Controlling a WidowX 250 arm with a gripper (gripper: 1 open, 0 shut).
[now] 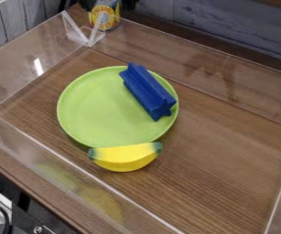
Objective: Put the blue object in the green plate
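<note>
We find the elongated royal-blue ridged block [147, 90] lying across the right side of the large round lime-green plastic plate [91, 110], its long axis slanting from the plate's far rim toward the wooden table's [216, 155] near right corner; a rounded yellow object [125, 157] touches the plate's near rim; the gripper [129, 5] barely shows at the table's far edge, well apart from the block, and we judge its jaws spread wide, holding nothing; no legible writing appears; we judge the placement done.

Clear walls [70, 32] fence the table; bare wood [222, 128] lies right of the green plate [88, 110].
</note>
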